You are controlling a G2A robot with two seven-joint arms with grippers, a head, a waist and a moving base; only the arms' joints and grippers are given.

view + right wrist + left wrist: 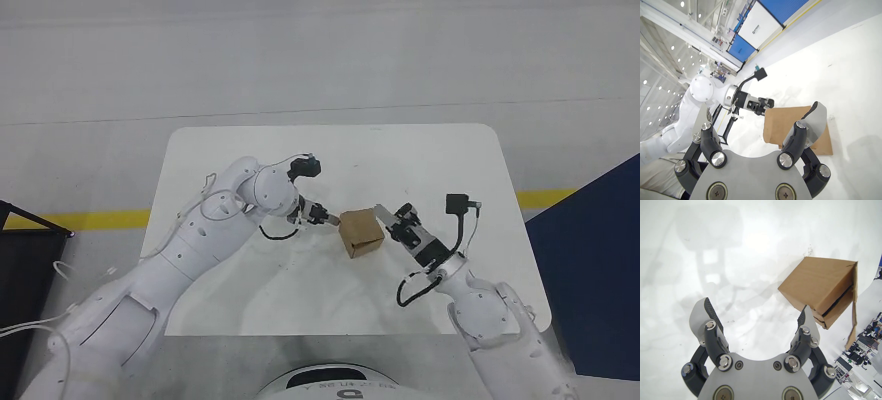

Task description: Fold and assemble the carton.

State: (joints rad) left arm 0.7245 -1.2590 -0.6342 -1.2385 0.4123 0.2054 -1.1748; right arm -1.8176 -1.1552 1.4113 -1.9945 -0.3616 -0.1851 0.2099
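A brown carton (360, 234) lies on its side in the middle of the white table (250, 160). One end flap (853, 317) hangs loose, and a dark seam gapes on the end face. My left gripper (322, 215) is open, and one fingertip (806, 313) sits at the carton's (819, 287) near corner. My right gripper (399, 221) is at the opposite side, jaws spread wide. Its visible finger (816, 117) lies over the carton (783, 121), beside a raised flap (383, 214). The right wrist view also has the left gripper (762, 106) at the carton's far edge.
The white table has rounded corners, and bare surface lies all around the carton. A yellow floor line (100, 218) runs beneath the table. A dark blue panel (600, 250) stands off the right edge.
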